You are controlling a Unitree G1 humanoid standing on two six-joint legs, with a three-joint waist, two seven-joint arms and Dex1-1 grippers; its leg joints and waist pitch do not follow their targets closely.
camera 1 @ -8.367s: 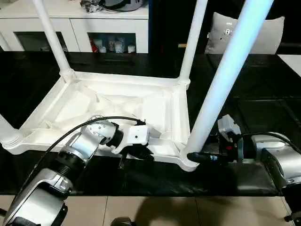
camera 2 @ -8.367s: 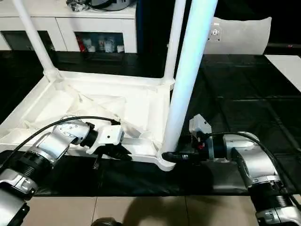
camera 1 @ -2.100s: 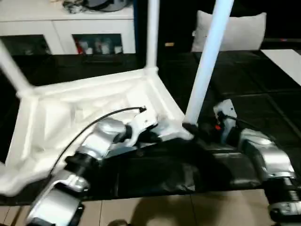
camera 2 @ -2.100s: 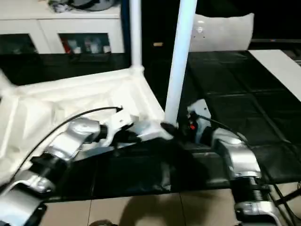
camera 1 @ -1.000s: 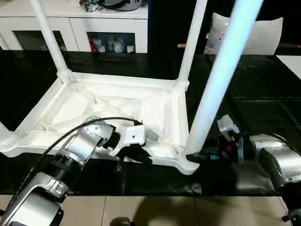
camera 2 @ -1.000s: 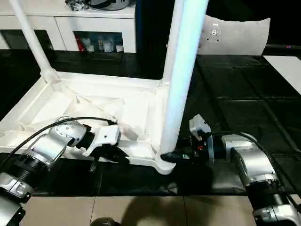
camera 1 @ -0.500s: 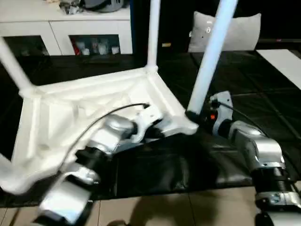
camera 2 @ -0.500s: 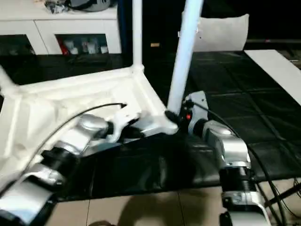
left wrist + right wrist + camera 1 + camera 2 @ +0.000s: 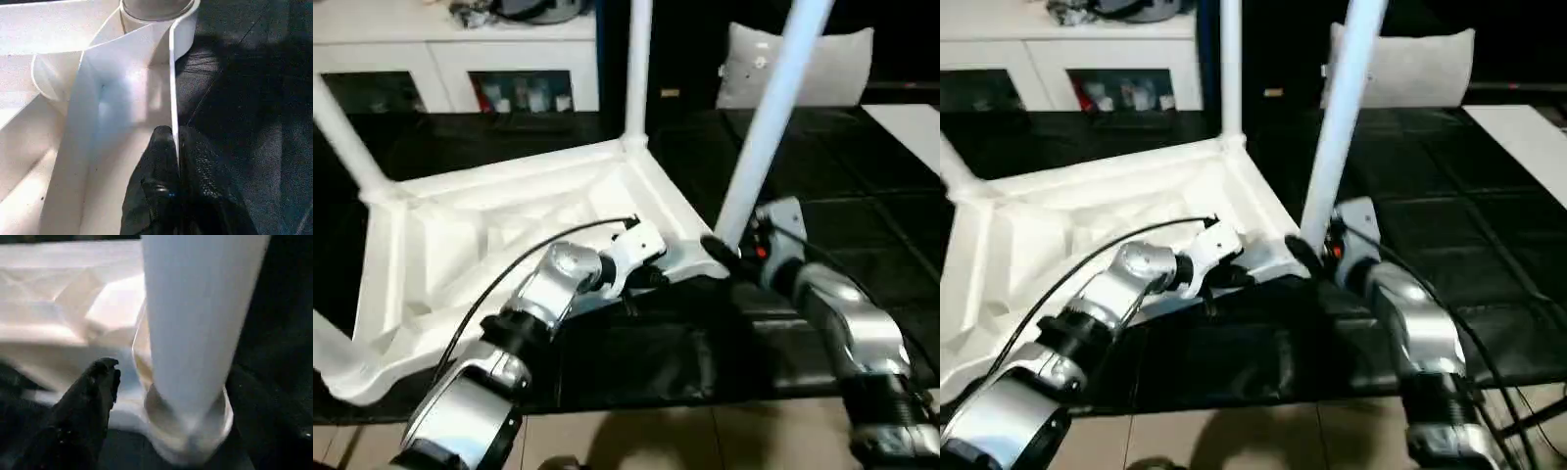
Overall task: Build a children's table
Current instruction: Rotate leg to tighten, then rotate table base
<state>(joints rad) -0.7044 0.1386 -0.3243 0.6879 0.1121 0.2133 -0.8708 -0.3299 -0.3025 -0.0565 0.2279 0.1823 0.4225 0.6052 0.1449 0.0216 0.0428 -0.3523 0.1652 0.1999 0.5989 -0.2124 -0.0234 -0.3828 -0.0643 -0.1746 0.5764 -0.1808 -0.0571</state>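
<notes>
The children's table top [image 9: 489, 225] lies upside down on the black cover, ribbed underside up and turned at an angle. A white leg stands in each corner socket. The near right leg [image 9: 769, 108] rises beside my right arm, and another leg [image 9: 637, 69] stands at the far corner. My left gripper [image 9: 651, 279] is shut on the top's thin near rim [image 9: 172, 88], just short of the near right socket. My right gripper [image 9: 717, 247] is open at the foot of the near right leg, one black finger [image 9: 100, 382] standing clear of the tube.
A white cabinet [image 9: 460, 69] with glass doors runs along the back. A grey cushion [image 9: 803, 64] leans behind the near right leg, and a white surface [image 9: 911, 122] shows at the right edge. The black cover [image 9: 636, 362] ends at the tiled floor in front.
Since the earlier pictures the table top has swung, its near right corner now further from the front edge, with both grippers still at that corner. The picture has also shifted slightly.
</notes>
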